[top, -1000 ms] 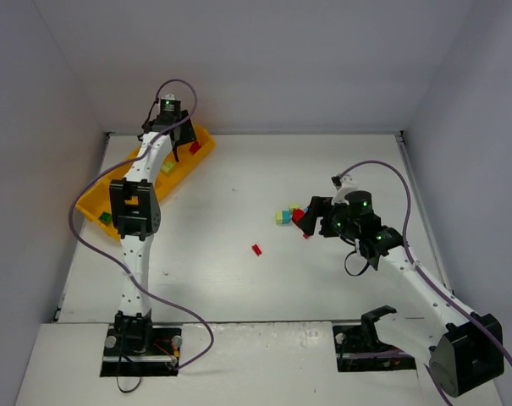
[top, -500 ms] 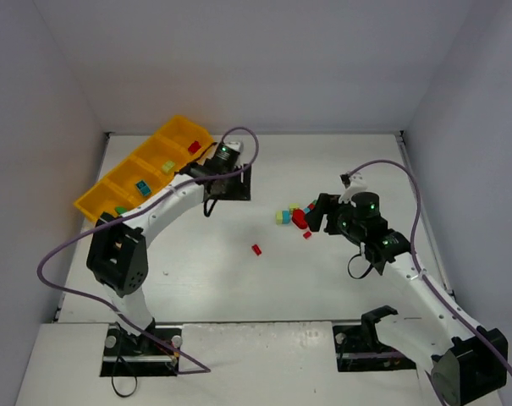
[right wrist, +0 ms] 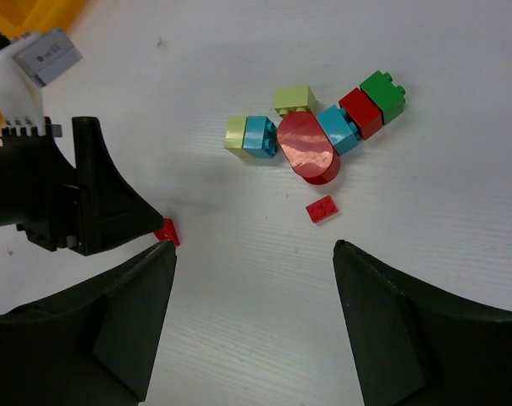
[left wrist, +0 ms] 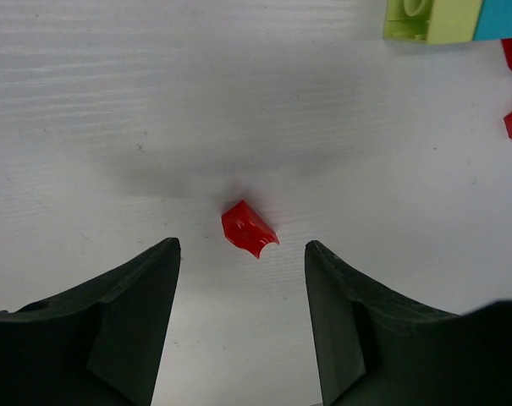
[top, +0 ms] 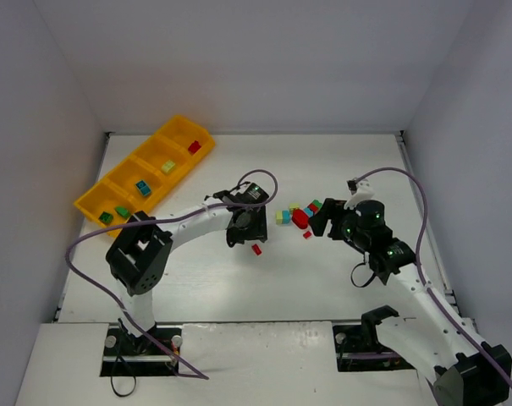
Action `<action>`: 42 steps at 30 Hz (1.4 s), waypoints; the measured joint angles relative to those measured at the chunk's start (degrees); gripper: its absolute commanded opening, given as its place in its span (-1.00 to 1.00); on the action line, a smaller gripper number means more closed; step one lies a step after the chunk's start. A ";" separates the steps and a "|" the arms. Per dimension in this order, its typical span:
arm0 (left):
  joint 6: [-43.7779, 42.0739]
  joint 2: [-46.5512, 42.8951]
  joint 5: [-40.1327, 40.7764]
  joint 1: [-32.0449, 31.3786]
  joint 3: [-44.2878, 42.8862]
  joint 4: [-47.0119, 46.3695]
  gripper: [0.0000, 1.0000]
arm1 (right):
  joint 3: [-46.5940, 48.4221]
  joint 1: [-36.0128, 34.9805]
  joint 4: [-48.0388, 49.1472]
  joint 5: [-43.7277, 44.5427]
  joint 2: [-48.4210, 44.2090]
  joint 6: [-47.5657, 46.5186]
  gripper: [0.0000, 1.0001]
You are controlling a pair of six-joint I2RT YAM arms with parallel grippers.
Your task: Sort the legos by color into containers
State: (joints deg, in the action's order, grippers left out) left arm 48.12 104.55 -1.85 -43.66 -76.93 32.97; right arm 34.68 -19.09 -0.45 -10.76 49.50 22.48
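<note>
Fig.: L. hand, having left tray upper left, is straddling ctr red lego, open & empty; we're expecting a grasp. R. hand: open, empty.

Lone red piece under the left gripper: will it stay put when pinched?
The red piece looks hard and glossy: probably rigid, possibly slippery. It lies skewed to the open left gripper, so closing may twist it. Tiny on the smooth table, it likely skids if nudged.
</note>
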 measured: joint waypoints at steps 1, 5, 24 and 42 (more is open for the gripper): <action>0.90 0.76 0.09 -0.26 0.00 -0.09 0.07 | -0.17 0.00 -0.02 -0.02 -0.46 0.09 0.43; 4.68 3.23 0.35 -1.18 0.00 -0.20 -0.04 | -0.52 0.00 -0.28 -0.04 -2.62 0.26 0.43; 12.26 6.03 4.26 -3.54 -0.17 0.83 -0.79 | -2.10 0.00 -1.57 -0.61 -6.80 0.98 0.43; -9.27 5.27 16.35 10.43 -24.83 8.07 -0.93 | 2.84 0.00 -1.97 -3.56 0.35 -1.97 0.42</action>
State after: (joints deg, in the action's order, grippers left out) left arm 38.85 109.82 14.50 -33.23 -101.75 41.04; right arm 37.52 -19.09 -2.42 -14.33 49.84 20.51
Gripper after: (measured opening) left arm 0.140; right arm 0.713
